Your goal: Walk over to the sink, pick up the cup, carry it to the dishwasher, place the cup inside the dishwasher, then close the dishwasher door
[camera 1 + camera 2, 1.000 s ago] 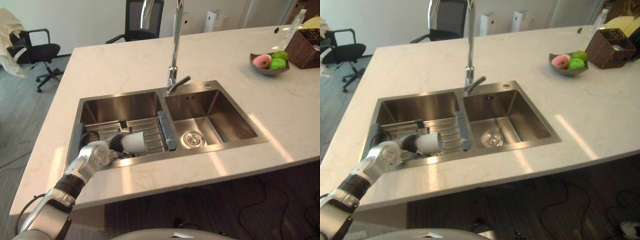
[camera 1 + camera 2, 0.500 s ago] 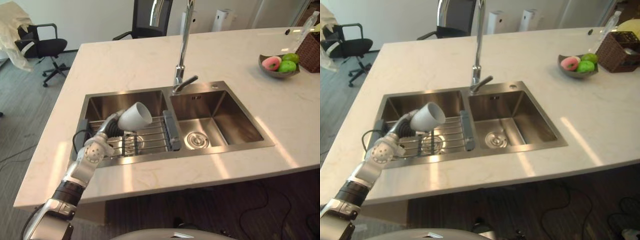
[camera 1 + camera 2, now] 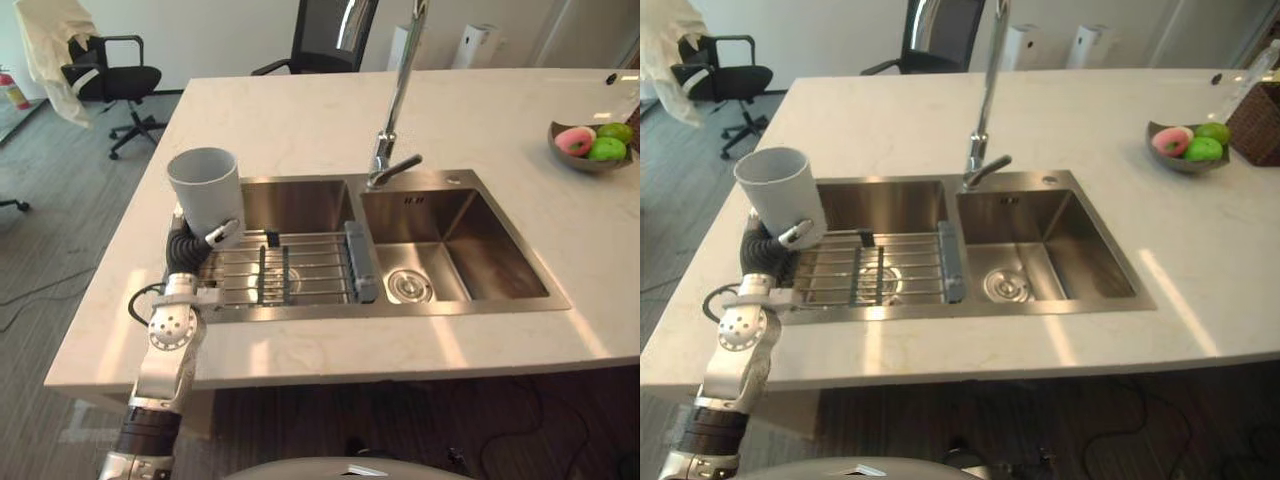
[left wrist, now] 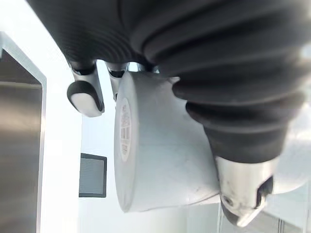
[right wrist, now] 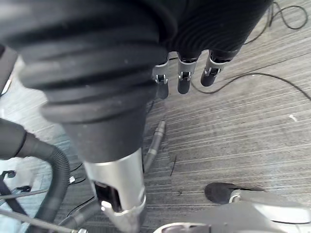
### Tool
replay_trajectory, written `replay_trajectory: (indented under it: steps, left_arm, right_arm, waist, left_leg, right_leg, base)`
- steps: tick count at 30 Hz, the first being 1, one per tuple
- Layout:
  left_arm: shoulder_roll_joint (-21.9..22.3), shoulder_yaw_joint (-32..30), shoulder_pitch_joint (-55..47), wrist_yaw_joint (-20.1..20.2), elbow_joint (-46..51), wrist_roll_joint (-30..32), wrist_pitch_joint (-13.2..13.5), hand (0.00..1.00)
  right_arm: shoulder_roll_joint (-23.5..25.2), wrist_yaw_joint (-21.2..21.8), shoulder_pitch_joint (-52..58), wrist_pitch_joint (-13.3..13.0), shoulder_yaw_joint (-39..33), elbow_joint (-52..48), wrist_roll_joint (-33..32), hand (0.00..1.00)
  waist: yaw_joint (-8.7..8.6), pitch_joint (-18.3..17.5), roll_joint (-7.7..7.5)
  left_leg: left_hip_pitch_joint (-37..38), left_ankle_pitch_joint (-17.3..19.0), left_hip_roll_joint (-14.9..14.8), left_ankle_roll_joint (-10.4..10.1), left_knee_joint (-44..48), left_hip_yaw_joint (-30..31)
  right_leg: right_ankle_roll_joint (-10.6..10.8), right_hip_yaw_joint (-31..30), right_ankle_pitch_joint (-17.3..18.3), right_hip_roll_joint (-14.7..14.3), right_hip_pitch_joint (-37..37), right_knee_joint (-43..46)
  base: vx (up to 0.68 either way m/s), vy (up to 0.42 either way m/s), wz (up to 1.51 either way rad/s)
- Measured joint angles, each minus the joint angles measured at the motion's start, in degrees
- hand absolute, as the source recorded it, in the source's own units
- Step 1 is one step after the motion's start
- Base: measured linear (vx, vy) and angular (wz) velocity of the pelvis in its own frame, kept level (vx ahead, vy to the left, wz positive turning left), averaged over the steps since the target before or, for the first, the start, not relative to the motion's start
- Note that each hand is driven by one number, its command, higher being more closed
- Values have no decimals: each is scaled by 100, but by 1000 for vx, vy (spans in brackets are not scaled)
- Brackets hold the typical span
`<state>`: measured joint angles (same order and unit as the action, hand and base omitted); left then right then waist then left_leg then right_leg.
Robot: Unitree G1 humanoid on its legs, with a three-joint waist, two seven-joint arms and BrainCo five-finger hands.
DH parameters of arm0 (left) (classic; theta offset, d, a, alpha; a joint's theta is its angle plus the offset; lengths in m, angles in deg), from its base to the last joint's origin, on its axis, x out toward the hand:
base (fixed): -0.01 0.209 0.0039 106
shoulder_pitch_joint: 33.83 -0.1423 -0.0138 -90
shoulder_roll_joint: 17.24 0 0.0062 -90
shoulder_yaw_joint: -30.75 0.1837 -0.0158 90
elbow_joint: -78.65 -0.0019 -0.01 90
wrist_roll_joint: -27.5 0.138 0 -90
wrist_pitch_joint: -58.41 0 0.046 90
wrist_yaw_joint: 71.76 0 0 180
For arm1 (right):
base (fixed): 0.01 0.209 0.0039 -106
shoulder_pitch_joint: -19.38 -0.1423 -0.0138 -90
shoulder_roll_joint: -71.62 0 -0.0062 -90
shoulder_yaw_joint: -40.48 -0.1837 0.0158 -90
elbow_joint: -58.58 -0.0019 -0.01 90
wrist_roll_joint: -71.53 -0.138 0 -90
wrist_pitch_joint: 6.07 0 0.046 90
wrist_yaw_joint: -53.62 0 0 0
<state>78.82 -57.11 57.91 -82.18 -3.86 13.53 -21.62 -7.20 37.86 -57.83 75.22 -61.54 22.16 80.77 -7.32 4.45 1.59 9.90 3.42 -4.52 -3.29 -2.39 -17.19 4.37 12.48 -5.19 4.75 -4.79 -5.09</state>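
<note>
Clasping the cup (image 3: 205,188) upright at the sink's (image 3: 290,205) 9 o'clock, the left hand (image 3: 190,250) readies it for carrying; right hand (image 5: 97,73) slack.

The cup (image 3: 205,192) is above the sink (image 3: 480,232), at its left.
</note>
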Motion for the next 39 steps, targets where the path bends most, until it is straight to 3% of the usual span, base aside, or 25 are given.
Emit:
replay_trajectory:
  steps: [5,6,12,15,19,23,26,30,36,39]
  left_arm:
    - [61,-6,-329,81,167,-316,380,100]
    - [101,22,-407,210,321,-443,750,100]
    - [291,-109,-405,160,474,-444,768,100]
    - [413,-110,-353,37,529,-441,874,100]
    - [469,-213,-351,-193,527,-453,952,100]
    - [575,-190,-371,-299,528,-509,1045,100]
    - [537,-192,-378,-323,528,-515,1046,100]
    - [435,-190,-380,-322,528,-612,1051,100]
    - [358,-215,-413,-437,781,-602,1046,100]
    - [460,-286,-518,-530,1142,-533,1035,100]
  right_arm:
    - [3,69,-21,-342,128,-106,-63,0]
    - [-70,308,-18,-414,355,-65,-672,0]
    - [-106,358,4,-521,340,-16,-689,0]
    - [-128,643,227,-515,216,39,-856,0]
    - [-116,978,500,-507,4,158,-1197,0]
    - [-93,1412,606,-477,-287,409,-1756,0]
    - [-19,1437,430,-459,-448,497,-1811,0]
    - [13,1436,197,-490,-499,537,-1855,0]
    - [41,1481,111,-517,-504,660,-1778,0]
    - [17,1625,136,-512,-518,845,-1704,0]
  waist:
    - [116,-26,-42]
    - [125,-142,-11]
    - [105,-149,1]
    - [-64,-173,70]
    - [-57,-174,86]
    - [68,-273,128]
    - [134,-263,98]
    - [380,-262,22]
    - [458,-278,-51]
    - [593,-244,-86]
  left_leg:
    - [-37,-14,6,12,-5,60]
    - [-106,-37,16,13,-3,107]
    - [-189,161,-35,4,291,-145]
    - [-193,196,-18,25,322,-46]
    - [-193,183,4,41,317,174]
    - [-224,-99,125,94,-33,639]
    - [-271,-282,171,118,-203,946]
    - [-294,-336,191,123,-206,1091]
    - [-375,-321,186,111,-239,1241]
    - [-509,-295,187,106,24,1417]
  right_leg:
    - [7,63,5,6,6,0]
    - [7,96,1,9,53,0]
    - [9,-243,-47,-35,182,0]
    - [14,-209,-42,-12,167,0]
    - [13,37,-6,23,67,0]
    - [51,508,71,118,-21,12]
    - [57,758,76,149,-103,41]
    - [55,884,77,167,-169,41]
    - [61,962,187,175,-222,43]
    - [73,1024,269,147,-282,84]
  base:
    - [-20,-15,5]
    - [-7,-7,4]
    - [-13,0,-22]
    - [-10,-6,-8]
    - [-19,-19,26]
    - [-14,-7,58]
    - [-36,-20,54]
    - [-66,-10,23]
    - [-62,-7,12]
    - [15,-17,37]
